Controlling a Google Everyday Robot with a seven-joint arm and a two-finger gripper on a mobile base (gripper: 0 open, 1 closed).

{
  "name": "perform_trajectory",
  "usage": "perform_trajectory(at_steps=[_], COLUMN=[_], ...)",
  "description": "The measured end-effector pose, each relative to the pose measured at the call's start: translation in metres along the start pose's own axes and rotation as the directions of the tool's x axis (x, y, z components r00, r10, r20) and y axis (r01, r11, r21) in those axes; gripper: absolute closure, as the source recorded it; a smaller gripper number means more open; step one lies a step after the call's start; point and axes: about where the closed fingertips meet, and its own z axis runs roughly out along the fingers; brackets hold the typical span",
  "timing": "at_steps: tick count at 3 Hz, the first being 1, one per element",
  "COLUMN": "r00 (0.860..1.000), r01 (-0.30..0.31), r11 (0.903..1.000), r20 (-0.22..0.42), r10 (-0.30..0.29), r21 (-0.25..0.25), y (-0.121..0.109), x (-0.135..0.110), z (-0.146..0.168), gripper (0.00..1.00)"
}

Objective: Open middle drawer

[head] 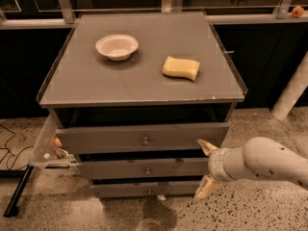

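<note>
The middle drawer (pixel 125 168) is the second of three grey fronts on the cabinet, with a small round metal knob (pixel 147 170) at its centre. It stands slightly forward of the cabinet body, like the top drawer (pixel 120 137) above it and the bottom drawer (pixel 130 189) below. My gripper (pixel 204 168) is open at the right end of the middle drawer front, one pale finger (pixel 206 146) up and one down. It is well to the right of the knob and holds nothing.
A white bowl (pixel 117 46) and a yellow sponge (pixel 180 67) lie on the grey cabinet top (pixel 96 85). A clear side bin (pixel 48 146) with small items hangs on the cabinet's left. A black pole (pixel 17 191) leans at the lower left. Speckled floor surrounds the cabinet.
</note>
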Motion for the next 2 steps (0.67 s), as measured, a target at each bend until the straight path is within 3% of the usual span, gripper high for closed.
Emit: perform_trajectory(at_steps=[2], r00=[1.0], r01=[-0.006], r11=[0.9999], r20=[0.011], r10=[0.006], r21=[-0.014], y=[0.01], x=[0.004], z=[0.016], gripper=[0.0])
